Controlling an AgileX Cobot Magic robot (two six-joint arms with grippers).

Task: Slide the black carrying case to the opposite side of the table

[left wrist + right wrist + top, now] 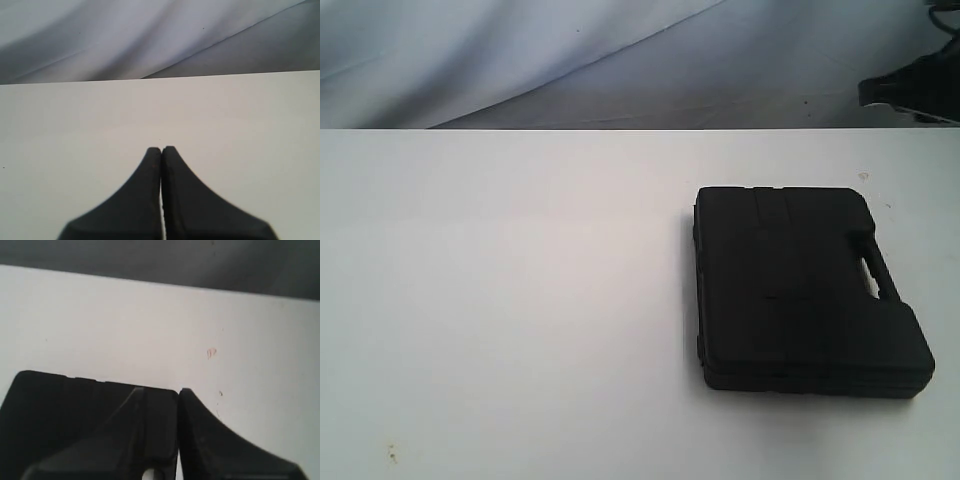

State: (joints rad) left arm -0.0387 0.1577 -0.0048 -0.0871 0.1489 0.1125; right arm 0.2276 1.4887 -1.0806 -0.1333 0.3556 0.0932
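Observation:
The black carrying case [800, 290] lies flat on the right half of the white table [520, 300], its handle [873, 265] facing the right edge. Only my right gripper shows in the exterior view, at the top right. In the left wrist view my left gripper [161, 149] is shut over bare table [75, 115], holding nothing. In the right wrist view my right gripper [178, 392] is closing, still slightly open and empty. The case [60, 415] lies below and beside one finger; whether they touch is unclear.
Grey cloth [570, 60] hangs behind the table's far edge. A small red smudge [211, 353] marks the tabletop beyond the right gripper. Tiny specks [390, 455] sit near the front left. The left half of the table holds nothing else.

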